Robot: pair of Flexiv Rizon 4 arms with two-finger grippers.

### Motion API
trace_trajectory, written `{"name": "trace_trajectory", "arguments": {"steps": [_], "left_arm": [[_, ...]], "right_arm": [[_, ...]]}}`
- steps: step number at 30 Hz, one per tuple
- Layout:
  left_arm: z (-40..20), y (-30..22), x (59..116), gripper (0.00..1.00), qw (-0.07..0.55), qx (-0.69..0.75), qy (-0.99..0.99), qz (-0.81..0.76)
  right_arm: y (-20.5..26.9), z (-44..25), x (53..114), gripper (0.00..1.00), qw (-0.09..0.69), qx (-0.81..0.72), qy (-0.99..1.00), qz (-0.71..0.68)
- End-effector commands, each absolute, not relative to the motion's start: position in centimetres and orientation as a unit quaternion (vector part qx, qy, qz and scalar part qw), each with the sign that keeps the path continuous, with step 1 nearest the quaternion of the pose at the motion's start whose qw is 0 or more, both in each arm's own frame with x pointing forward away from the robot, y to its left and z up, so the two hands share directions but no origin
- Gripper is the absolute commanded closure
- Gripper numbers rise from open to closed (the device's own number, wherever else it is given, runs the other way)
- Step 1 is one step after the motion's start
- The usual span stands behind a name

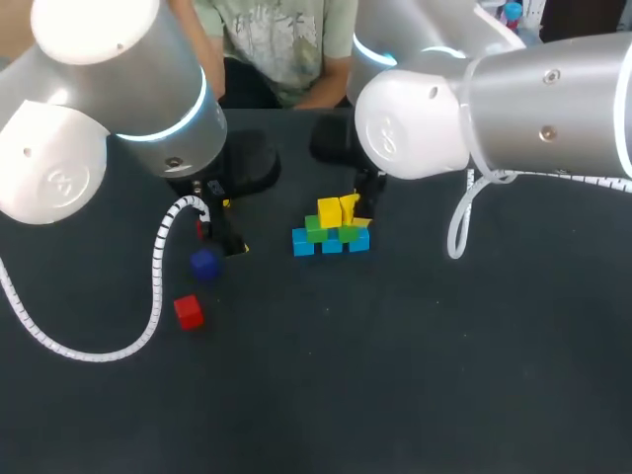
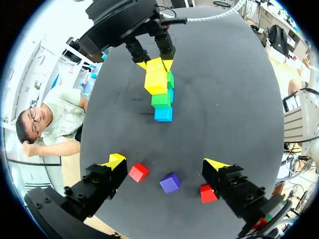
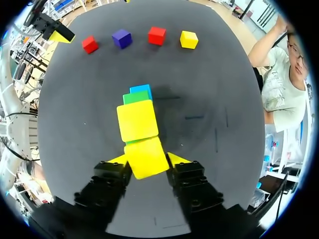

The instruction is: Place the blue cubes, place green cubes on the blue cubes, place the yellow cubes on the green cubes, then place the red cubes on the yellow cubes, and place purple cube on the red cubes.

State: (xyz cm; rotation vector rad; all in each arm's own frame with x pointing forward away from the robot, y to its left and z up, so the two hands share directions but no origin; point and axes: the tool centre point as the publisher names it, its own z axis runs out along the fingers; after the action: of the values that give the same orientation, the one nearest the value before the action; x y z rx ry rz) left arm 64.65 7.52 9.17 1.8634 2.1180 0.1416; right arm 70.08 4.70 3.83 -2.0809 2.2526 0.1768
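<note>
Right gripper (image 3: 147,160): pinching one yellow cube (image 3: 144,155), just beside a second yellow cube (image 3: 137,120) on the green cubes (image 3: 135,97) (blue cubes (image 3: 142,90) beneath). Left gripper (image 2: 165,162): fingers (image 2: 115,160) spread, purple cube (image 2: 170,182) between them, red cubes (image 2: 138,172) flanking.

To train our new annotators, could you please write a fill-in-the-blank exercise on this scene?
The held cube in the right hand is ___.
The purple cube lies between two ___ cubes.
The green cubes rest on ___ cubes.
Missing words: yellow; red; blue.
</note>
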Motion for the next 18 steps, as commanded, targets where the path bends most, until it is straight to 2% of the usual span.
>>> {"name": "trace_trajectory", "arguments": {"steps": [1, 11, 18], "left_arm": [[9.2, 7.7, 64.7, 0.00, 0.158, 0.653, 0.739, 0.047], [9.2, 7.7, 64.7, 0.00, 0.158, 0.653, 0.739, 0.047], [9.2, 7.7, 64.7, 0.00, 0.158, 0.653, 0.739, 0.047]], "right_arm": [[4.6, 3.9, 70.0, 0.00, 0.038, -0.677, 0.733, 0.057], [4.4, 4.4, 70.2, 0.00, 0.050, -0.678, 0.731, 0.056], [2.0, 5.4, 70.4, 0.00, 0.073, -0.680, 0.727, 0.060]]}}
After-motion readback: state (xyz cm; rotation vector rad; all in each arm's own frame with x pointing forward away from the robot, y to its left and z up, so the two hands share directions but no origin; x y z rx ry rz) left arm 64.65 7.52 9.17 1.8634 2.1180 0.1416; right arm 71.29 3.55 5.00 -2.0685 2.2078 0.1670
